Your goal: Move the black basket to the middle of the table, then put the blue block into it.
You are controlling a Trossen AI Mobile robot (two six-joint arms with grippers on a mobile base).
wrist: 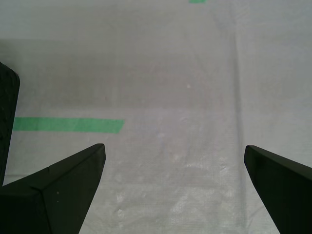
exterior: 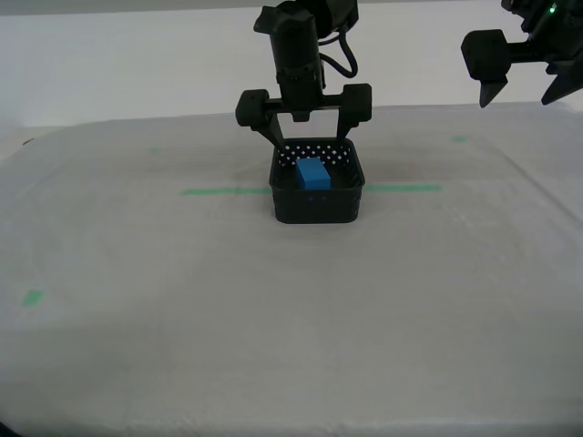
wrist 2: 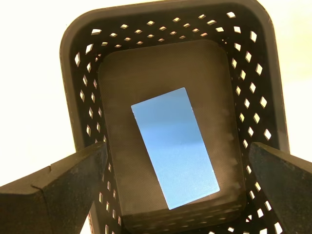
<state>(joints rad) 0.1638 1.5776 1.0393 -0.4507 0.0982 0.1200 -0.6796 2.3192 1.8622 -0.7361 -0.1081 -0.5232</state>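
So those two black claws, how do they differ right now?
My second gripper hangs right over the black basket, looking down on the blue block lying inside. My first gripper is raised off at the exterior view's right, above bare table. Both are open and hold nothing.

Matt black plastic basket (exterior: 318,206), smooth blue block (exterior: 311,174), wrinkly white cloth table (exterior: 273,319)

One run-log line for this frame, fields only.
blue block: inside black basket | basket: on green tape line | second gripper: open above basket | first gripper: open, raised, empty
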